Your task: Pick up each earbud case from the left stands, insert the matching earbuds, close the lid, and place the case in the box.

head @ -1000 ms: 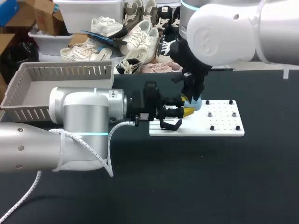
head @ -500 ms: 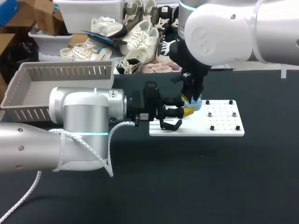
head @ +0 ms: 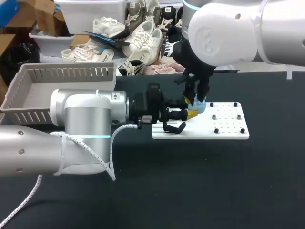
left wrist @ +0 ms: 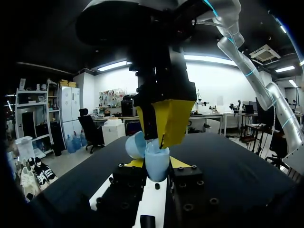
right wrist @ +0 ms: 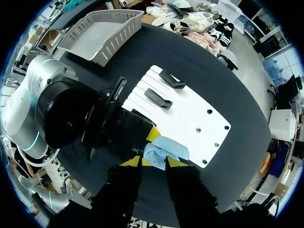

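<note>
Change: right pincer [right wrist: 154, 162] sits a shade differently over the case than a second ago. Left pincer, case and board lie as they did.
Left pincer [left wrist: 157, 164]: clenched on the earbud case [right wrist: 164, 149], a yellow tip on each side of the case body. It reaches in level from the left, over the near left part of the board.
Earbud case: light blue, held upright just above the board. Its lid [left wrist: 135, 145] is swung open to one side.
Right pincer: comes straight down from above and meets the open top of the case. It is part open, a little wider than before.
White board [head: 228, 125]: lies flat on the surface [head: 190, 191], under both pincers. Small black pegs [head: 215, 130] are dotted over its right half.
Black stand [right wrist: 158, 99]: on the board, beyond the left pincer, nothing on it.
Second black stand [right wrist: 172, 80]: just past the first, near the far edge of the board.
Box [head: 28, 86]: grey, slatted walls, at the far left of the surface, well apart from the board.
</note>
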`<state>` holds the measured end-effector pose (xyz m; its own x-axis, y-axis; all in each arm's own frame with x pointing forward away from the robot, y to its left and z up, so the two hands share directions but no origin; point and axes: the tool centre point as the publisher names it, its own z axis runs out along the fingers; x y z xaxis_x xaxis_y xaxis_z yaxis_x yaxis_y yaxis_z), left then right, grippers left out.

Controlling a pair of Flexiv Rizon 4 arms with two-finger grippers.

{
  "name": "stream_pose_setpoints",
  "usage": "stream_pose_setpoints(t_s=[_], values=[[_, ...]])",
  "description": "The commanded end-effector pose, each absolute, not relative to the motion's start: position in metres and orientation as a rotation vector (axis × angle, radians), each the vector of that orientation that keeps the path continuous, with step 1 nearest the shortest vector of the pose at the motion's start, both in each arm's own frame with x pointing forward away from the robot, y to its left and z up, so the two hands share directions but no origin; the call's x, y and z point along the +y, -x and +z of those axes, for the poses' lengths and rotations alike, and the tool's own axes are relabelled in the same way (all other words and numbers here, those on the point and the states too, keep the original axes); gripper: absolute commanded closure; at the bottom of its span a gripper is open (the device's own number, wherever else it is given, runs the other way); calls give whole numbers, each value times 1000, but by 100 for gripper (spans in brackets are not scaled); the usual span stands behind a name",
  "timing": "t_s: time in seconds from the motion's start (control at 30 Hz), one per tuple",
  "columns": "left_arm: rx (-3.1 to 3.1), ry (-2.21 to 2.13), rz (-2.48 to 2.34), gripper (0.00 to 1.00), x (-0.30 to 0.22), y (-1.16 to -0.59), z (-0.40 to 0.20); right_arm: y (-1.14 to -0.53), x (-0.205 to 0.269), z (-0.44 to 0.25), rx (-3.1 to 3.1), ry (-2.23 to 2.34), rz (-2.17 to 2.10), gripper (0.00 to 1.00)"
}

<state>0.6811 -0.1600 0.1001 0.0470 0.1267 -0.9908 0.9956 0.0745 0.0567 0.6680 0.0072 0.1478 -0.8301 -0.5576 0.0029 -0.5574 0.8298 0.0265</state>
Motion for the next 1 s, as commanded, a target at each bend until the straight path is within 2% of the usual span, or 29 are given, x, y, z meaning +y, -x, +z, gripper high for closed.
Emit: stream_pose_setpoints(t_s=[0.03, 0.17, 0.5, 1.0], values=[[1294, -1262, -1050, 100, -160, -681, 99, -667, 8, 149, -2993, -910, -32, 66], [1294, -1262, -1050, 100, -160, -681, 99, -664, 7, 158, -3007, -923, -40, 69], [1294, -1262, -1050, 100, -160, -681, 99, -681, 3, 180, -3092, -884, -39, 67], [1294, -1262, -1050, 100, -160, -681, 99, -729, -3, 160, -3128, -719, -58, 65]])
